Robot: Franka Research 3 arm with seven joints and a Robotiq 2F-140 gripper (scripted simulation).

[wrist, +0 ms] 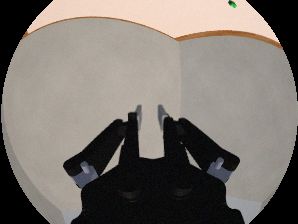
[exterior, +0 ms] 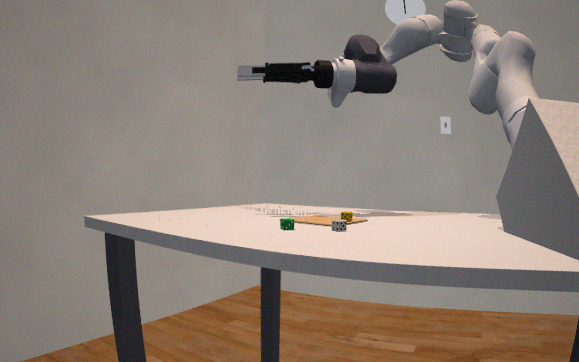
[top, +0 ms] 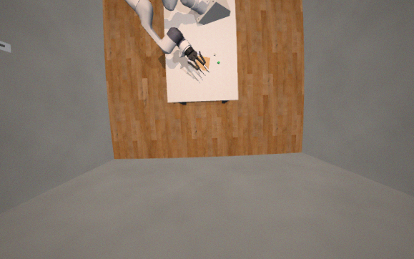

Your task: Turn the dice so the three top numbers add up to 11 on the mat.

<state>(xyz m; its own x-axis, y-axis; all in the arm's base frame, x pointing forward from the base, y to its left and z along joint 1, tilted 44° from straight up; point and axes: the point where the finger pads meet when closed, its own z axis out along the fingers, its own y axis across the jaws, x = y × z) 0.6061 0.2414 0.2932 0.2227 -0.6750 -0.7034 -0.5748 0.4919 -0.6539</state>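
Note:
An orange mat (exterior: 330, 220) lies on the white table. A yellow die (exterior: 346, 216) sits on its far part. A white die (exterior: 339, 225) stands at the mat's near corner; I cannot tell if it is fully on it. A green die (exterior: 287, 223) lies on the bare table left of the mat, and it also shows in the overhead view (top: 219, 62) and in the wrist view (wrist: 232, 4). My gripper (exterior: 245, 73) is high above the table, pointing sideways, far from the dice. Its fingers are nearly together, with a narrow gap and nothing between them. In the overhead view the gripper (top: 201, 66) covers part of the mat (top: 206, 62).
A large grey house-shaped block (exterior: 558, 185) stands on the table's right end by the arm's base. The table's front edge (exterior: 268, 260) is close to the dice.

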